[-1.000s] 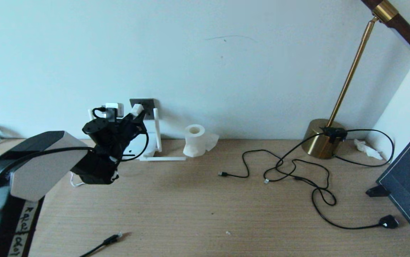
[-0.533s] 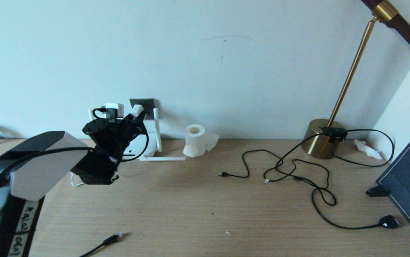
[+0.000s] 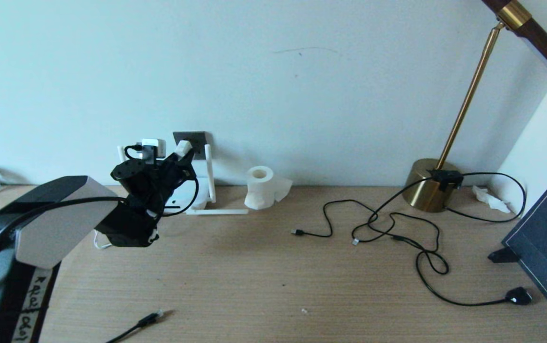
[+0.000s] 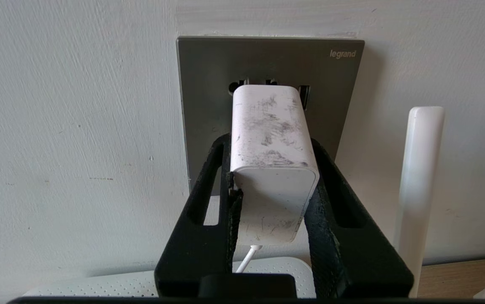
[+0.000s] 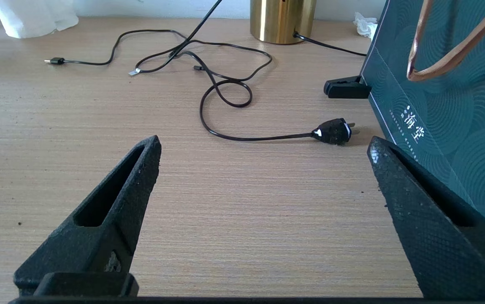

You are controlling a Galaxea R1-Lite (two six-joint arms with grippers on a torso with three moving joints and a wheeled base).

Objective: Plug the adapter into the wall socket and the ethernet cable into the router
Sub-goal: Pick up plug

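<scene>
Head view: left gripper (image 3: 183, 148) up against the wall socket (image 3: 197, 141), above the router (image 3: 188, 194); ethernet cable (image 3: 145, 321) far off, near the desk edge.

Left wrist view: clamped on the adapter (image 4: 270, 157), nose touching the socket. Crooked push, bent pins maybe.

Right wrist view: right gripper (image 5: 263, 173) wide apart, idle.

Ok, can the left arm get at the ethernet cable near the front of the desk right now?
Probably not yet. The left gripper is shut on the adapter up at the wall socket. The ethernet cable lies in the open with nothing around it, so the way looks free once the gripper lets go.
</scene>
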